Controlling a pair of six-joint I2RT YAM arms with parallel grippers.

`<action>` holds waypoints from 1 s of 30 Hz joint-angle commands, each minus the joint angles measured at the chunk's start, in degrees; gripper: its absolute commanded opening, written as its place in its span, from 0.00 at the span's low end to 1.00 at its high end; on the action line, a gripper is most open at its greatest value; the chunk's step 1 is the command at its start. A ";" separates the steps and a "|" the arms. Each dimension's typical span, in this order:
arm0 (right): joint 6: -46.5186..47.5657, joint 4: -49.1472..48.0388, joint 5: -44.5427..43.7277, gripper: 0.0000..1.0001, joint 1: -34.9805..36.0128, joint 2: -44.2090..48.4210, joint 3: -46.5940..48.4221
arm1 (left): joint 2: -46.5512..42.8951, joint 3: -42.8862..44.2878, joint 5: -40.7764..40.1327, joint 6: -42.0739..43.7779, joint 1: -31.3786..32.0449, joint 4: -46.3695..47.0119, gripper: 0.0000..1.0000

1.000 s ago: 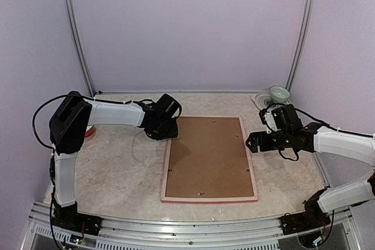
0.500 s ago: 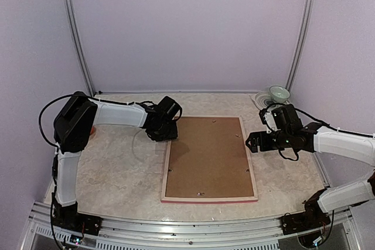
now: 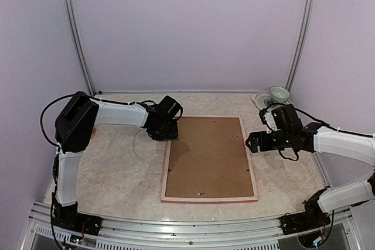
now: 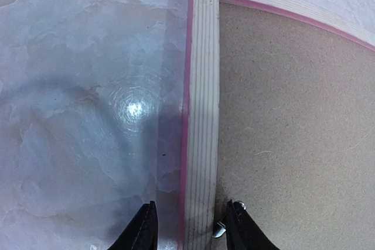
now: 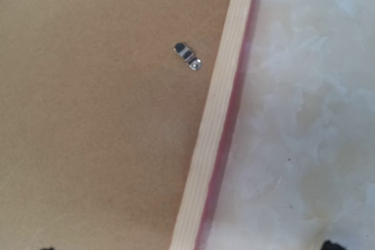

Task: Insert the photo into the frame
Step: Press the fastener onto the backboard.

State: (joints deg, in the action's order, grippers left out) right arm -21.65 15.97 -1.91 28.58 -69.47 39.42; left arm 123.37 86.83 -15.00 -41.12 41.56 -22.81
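Observation:
The frame [image 3: 167, 168] lies face down in the middle of the table, pale wood back up, pink showing along its edges. The brown backing board [image 3: 208, 156] fills it. The photo is hidden. My left gripper [image 3: 166, 136] is open at the frame's far left corner. In the left wrist view the left gripper [image 4: 190, 226] has its jaws either side of the left rail [image 4: 202, 115], beside a small metal tab [image 4: 220, 229]. My right gripper [image 3: 251, 142] is open wide above the right rail [image 5: 217, 127], near a metal clip [image 5: 188, 56] on the board [image 5: 99, 115].
A pale green bowl [image 3: 279, 92] stands on stacked plates at the back right corner. A small orange object [image 3: 89, 132] lies under the left arm at the left. Metal posts stand at both back corners.
The left arm's elbow and gripper have shifted slightly right toward the frame's corner. The right arm and the frame have not moved.

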 commanded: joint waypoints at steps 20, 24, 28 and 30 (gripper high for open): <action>0.56 -0.66 0.23 0.98 -0.37 -0.05 -0.31 | -1.20 -2.60 1.27 3.81 0.27 -3.21 0.39; 0.60 -0.65 0.30 0.98 -0.36 -0.14 -0.33 | -1.03 -2.32 1.96 4.51 0.25 -3.29 0.39; 0.56 -0.64 0.25 0.98 -0.37 -0.14 -0.31 | -0.55 -1.71 3.07 5.29 0.27 -3.29 0.40; 0.62 -0.68 0.24 0.98 -0.37 -0.14 -0.31 | -0.18 -1.36 2.98 5.56 0.27 -3.66 0.40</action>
State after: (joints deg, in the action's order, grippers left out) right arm -21.63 15.97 -1.74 28.58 -69.47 39.42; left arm 122.63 85.80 -13.74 -37.47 41.60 -22.79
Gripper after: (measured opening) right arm 0.983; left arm 0.398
